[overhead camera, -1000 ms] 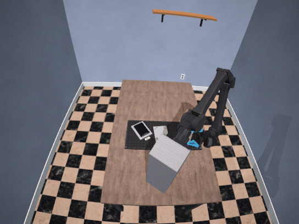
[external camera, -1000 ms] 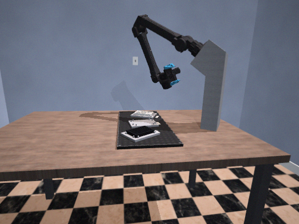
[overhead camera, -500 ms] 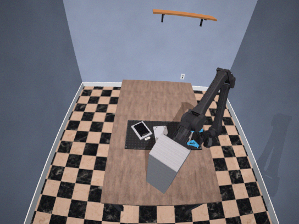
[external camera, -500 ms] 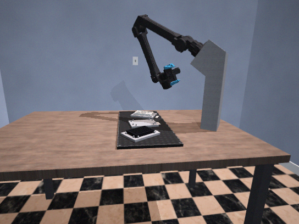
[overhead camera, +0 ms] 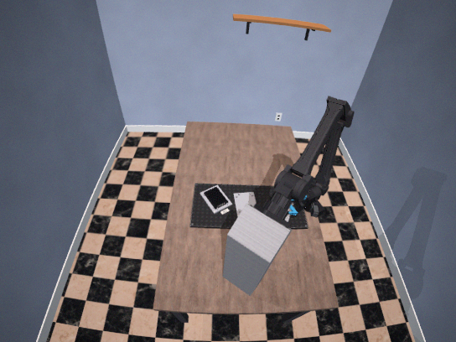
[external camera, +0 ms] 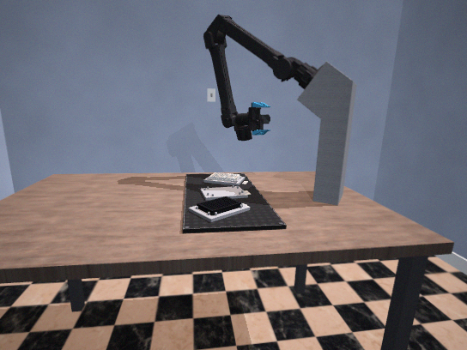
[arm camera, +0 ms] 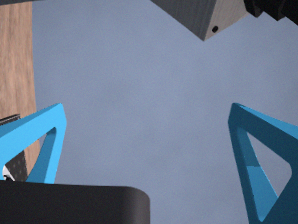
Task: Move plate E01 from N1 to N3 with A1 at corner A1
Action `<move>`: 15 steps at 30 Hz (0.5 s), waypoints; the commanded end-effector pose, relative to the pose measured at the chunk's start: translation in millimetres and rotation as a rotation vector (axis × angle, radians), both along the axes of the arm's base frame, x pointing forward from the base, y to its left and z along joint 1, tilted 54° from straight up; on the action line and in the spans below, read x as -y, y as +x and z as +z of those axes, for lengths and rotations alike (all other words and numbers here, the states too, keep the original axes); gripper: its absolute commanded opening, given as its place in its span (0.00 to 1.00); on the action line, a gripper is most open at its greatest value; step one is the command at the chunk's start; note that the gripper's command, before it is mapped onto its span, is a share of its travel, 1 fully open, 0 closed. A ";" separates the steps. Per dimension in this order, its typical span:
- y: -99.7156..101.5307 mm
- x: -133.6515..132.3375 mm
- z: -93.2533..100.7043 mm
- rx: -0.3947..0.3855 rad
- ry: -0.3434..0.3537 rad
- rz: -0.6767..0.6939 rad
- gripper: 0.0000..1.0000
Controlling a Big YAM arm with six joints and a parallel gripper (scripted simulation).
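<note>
Blue walls surround your wooden bench. On its black deck, the exterior view shows you a pale plate farthest back, likely E01; from above the black arm mostly hides it. Your gripper hangs high, fingers spread, holding nothing.

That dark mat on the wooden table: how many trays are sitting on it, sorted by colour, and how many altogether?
Black well plate on a white holder: 1
White well plate at the far end: 1
Bare white holder with nothing on it, in the middle: 1
Total: 3 on the black perforated mat
</note>
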State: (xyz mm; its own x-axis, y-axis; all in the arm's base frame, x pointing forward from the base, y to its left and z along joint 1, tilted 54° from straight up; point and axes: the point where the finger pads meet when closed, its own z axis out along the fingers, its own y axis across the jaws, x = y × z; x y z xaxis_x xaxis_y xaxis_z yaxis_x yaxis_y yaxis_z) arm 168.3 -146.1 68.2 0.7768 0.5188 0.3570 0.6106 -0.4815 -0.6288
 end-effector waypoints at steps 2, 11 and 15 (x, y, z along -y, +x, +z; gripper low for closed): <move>9.0 -3.1 10.5 0.072 -0.022 0.094 1.00; 29.6 -6.4 16.2 0.227 -0.104 0.348 1.00; 35.2 -11.8 18.6 0.287 -0.124 0.462 1.00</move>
